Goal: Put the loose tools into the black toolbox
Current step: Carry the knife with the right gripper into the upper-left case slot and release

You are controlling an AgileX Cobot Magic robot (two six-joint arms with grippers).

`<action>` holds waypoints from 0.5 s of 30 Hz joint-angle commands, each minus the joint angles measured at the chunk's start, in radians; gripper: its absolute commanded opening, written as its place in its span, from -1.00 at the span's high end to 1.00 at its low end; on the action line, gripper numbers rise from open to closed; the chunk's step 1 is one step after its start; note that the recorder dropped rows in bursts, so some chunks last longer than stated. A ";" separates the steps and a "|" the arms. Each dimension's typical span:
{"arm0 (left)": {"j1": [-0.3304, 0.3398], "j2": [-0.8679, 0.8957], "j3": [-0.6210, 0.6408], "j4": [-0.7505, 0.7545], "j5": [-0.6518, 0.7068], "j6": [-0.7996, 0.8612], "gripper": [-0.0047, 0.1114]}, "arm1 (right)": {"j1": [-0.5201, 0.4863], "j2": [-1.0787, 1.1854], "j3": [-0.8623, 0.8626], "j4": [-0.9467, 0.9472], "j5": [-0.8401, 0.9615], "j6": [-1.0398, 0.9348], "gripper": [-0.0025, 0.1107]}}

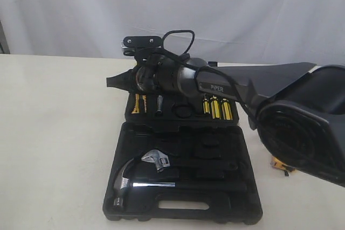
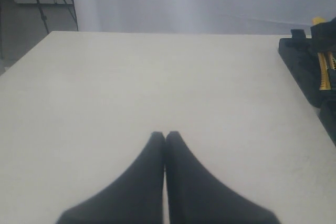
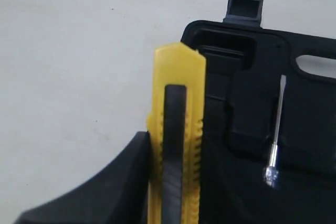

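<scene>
Yellow plastic with a black slider, the utility knife (image 3: 176, 145) is clamped in the partly closed right gripper (image 1: 119, 81), its long axis carried straight out ahead and its tip seen over the black toolbox (image 1: 237, 208) at a latch corner. The toolbox's slots are judged to lie beneath and back toward that arm. The left gripper (image 2: 165, 141) is pressed shut, empty, well aside of the toolbox.

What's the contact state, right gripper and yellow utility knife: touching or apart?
Touching. The right wrist view shows the yellow utility knife held in the right gripper, one black finger flush against its side with no gap.
</scene>
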 commanded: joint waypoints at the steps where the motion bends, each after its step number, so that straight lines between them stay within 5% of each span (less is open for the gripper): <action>1: -0.004 -0.001 0.001 0.000 -0.011 -0.002 0.92 | -0.004 0.012 0.004 0.009 0.008 -0.021 0.75; 7: -0.004 -0.001 0.001 0.000 -0.011 -0.002 0.92 | -0.006 0.012 0.004 0.009 0.021 -0.021 -0.30; 15: -0.004 -0.001 0.001 0.000 -0.011 -0.002 0.92 | -0.006 0.010 0.004 0.009 0.041 -0.025 0.02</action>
